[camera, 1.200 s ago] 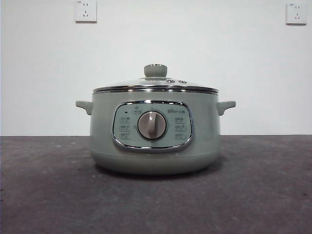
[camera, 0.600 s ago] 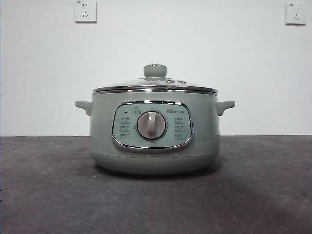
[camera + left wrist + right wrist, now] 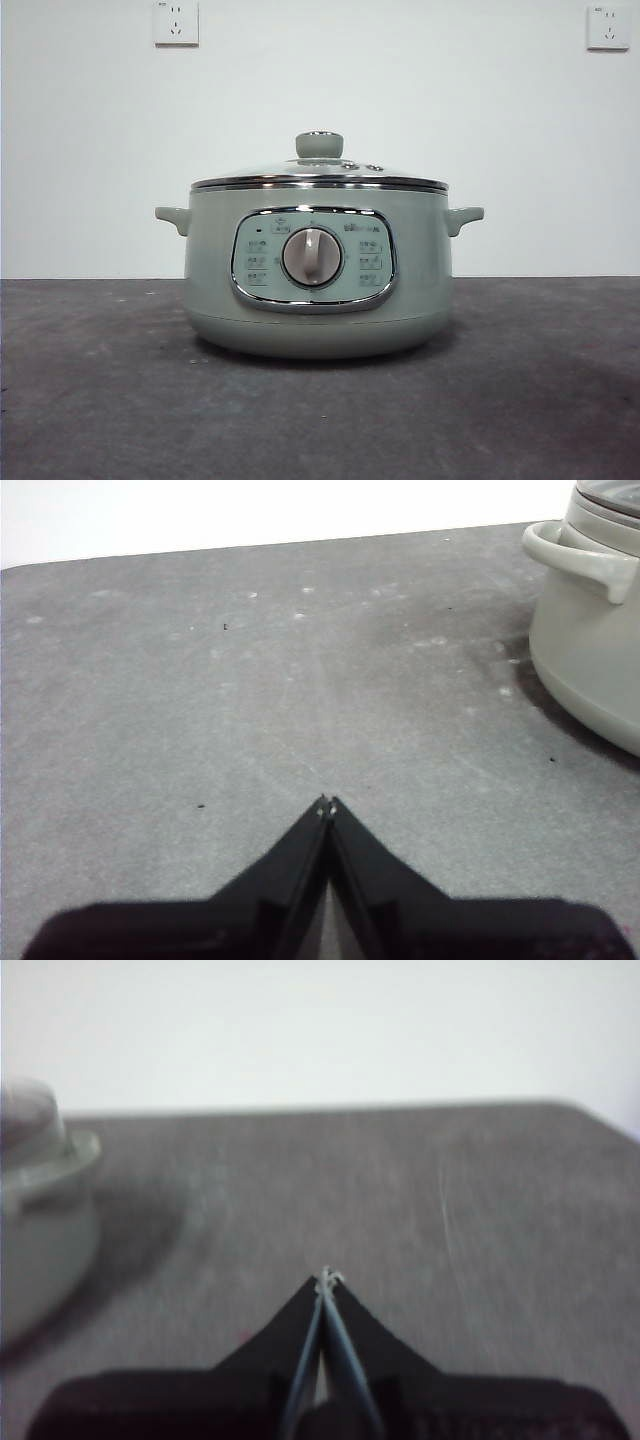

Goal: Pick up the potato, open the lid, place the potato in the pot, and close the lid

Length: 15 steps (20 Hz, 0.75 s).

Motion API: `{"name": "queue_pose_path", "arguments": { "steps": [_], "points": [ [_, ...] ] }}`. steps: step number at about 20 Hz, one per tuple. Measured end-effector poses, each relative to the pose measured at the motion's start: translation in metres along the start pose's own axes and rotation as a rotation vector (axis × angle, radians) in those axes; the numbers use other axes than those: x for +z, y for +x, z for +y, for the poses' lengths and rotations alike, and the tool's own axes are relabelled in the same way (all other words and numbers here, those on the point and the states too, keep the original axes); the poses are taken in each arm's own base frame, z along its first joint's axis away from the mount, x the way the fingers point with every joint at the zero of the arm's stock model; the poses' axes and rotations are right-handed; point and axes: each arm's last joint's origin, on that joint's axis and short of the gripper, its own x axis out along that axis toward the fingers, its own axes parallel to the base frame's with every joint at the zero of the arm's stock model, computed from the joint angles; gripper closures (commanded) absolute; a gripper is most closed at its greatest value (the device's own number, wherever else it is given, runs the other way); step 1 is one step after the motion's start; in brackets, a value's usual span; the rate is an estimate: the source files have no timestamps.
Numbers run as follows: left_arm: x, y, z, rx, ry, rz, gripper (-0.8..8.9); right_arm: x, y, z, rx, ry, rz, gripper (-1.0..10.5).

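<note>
Pot (image 3: 318, 275) and lid (image 3: 319, 172) stand together in the middle of the dark grey table (image 3: 100, 400), the lid seated flat on the rim with its pale green knob (image 3: 319, 145) upright on top. The round silver dial (image 3: 312, 257) sits in the chrome-framed panel on the side facing the front camera, and a small handle sticks out at each side. Compared with the front views from a second and half a second ago, nothing on the table has changed: the pot is in the same place, the lid is just as closed, and no arm shows in any of the three. The potato appears in none of the views; whether it lies under the lid cannot be told. The left gripper (image 3: 326, 803) hangs low over bare table with its two black jaws pressed tip to tip and nothing between them; the pot's side and one handle (image 3: 580, 562) lie ahead of it and off to one side, well apart from the tips. The right gripper (image 3: 325, 1278) is likewise closed on nothing, its jaws meeting at a point above empty tabletop; its picture is blurred, and the pot shows only as a pale shape (image 3: 40, 1220) off to its other side, also well clear. Two wall sockets (image 3: 176, 22) sit high on the white wall behind.
</note>
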Motion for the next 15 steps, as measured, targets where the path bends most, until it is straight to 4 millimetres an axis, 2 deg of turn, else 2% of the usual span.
{"name": "queue_pose_path", "arguments": {
  "steps": [3, 15],
  "points": [
    [0.0000, 0.0001, 0.0000, 0.000, 0.000, 0.001, 8.16, -0.0072, -0.0002, -0.0008, -0.029, -0.036, 0.075, 9.5],
    [-0.0003, 0.0003, 0.0000, 0.000, 0.000, 0.004, 8.16, -0.0072, -0.0003, -0.0011, -0.035, -0.057, 0.074, 9.5]
  ]
}}
